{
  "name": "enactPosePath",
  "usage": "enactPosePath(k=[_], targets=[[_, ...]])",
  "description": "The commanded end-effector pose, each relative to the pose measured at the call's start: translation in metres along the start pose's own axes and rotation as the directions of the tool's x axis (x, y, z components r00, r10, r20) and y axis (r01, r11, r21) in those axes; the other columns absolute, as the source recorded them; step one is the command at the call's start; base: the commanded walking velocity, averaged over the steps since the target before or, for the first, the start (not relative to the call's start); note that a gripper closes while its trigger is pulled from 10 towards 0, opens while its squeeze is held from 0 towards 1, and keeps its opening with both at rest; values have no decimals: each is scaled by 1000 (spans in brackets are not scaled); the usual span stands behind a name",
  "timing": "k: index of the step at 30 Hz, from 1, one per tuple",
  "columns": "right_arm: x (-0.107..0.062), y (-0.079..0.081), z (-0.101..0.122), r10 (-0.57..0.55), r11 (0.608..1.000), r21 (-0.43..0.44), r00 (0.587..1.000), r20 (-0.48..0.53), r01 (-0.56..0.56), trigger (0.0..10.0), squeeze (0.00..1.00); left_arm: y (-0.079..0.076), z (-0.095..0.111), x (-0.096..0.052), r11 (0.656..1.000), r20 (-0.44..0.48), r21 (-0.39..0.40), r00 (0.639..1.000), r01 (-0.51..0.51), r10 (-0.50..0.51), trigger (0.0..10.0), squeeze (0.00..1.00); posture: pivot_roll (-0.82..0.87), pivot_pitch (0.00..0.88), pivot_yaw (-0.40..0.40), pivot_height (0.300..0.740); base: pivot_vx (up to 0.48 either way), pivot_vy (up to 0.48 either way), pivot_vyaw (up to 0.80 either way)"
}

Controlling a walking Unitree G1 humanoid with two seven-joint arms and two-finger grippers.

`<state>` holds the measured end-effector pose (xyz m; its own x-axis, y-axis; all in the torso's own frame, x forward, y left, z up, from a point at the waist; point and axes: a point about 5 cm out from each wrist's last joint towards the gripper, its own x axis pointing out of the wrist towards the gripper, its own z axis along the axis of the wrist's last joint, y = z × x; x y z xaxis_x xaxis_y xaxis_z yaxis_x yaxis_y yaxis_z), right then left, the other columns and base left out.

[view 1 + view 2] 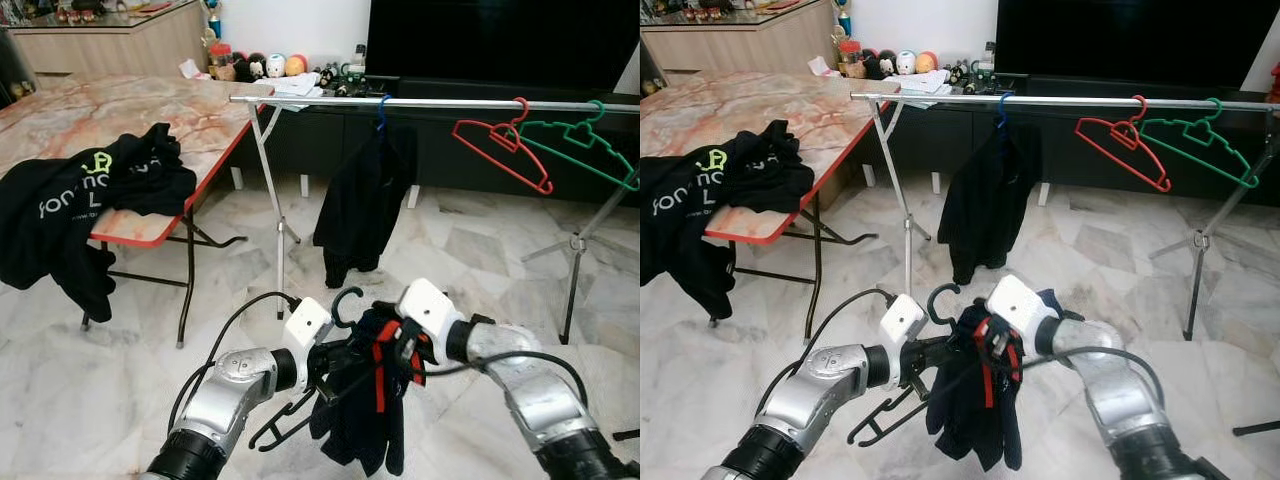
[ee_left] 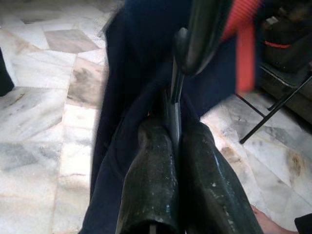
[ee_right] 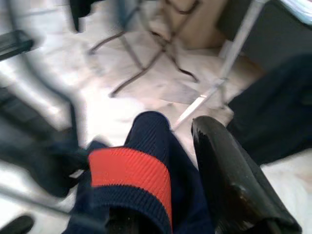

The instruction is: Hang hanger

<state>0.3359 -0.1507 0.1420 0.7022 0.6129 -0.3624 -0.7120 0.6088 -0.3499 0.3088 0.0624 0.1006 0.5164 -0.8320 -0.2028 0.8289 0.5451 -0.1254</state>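
Rail (image 1: pixel 440 103) ahead and above, running left to right, well apart from both arms.
Black hanger (image 1: pixel 345 300) with dark garment (image 1: pixel 365 415) sits low between them; left gripper (image 1: pixel 322 372) clamps its neck, right gripper (image 1: pixel 405 345) is open at the red-striped collar.

Both silver arms reach forward at waist height, left hand clamped shut (fingers nearly meeting), right hand partly open.

Marble-top folding table (image 1: pixel 150 110), black printed shirt (image 1: pixel 90 200) draped over its edge.
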Motion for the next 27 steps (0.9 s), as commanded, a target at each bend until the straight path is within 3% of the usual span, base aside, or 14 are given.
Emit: enactPosePath(k=[1, 10, 12, 16, 19, 22, 27], targets=[[-1, -4, 6, -22, 1000, 8, 1000, 23, 22, 10000, 1000, 0, 3, 0, 1000, 17, 9, 1000, 0, -1, 10000, 0, 4, 63, 16, 740, 0, 0, 0], [1, 4, 17, -36, 999, -7, 999, 34, 36, 10000, 1000, 0, 3, 1, 1000, 18, 12, 1000, -10, 10, 10000, 0, -5, 62, 8, 740, 0, 0, 0], [2, -7, 27, -148, 988, 44, 987, 64, 146, 10000, 1000, 0, 3, 1, 1000, 18, 12, 1000, -10, 10, 10000, 0, -9, 61, 6, 740, 0, 0, 0], [3, -12, 36, -198, 972, 146, 975, 98, 183, 10000, 1000, 0, 2, 2, 1000, 16, 18, 1000, -16, 16, 10000, 0, -10, 56, 4, 740, 0, 0, 0], [0, 6, 31, -55, 996, 67, 997, 57, 51, 10000, 1000, 3, 3, 1, 999, 22, 20, 999, -37, 37, 10000, 0, -8, 53, -2, 740, 0, 0, 0], [-3, 8, 20, -70, 996, 53, 998, 3, 70, 10000, 1000, 3, 5, 1, 999, 36, 20, 998, -43, 42, 10000, 0, -12, 49, -6, 740, 0, 0, 0], [-18, 16, -3, -11, 1000, -29, 993, -120, 8, 10000, 1000, 3, 5, 2, 998, 42, 20, 998, -57, 56, 10000, 0, -22, 39, -6, 740, 0, 0, 0]])
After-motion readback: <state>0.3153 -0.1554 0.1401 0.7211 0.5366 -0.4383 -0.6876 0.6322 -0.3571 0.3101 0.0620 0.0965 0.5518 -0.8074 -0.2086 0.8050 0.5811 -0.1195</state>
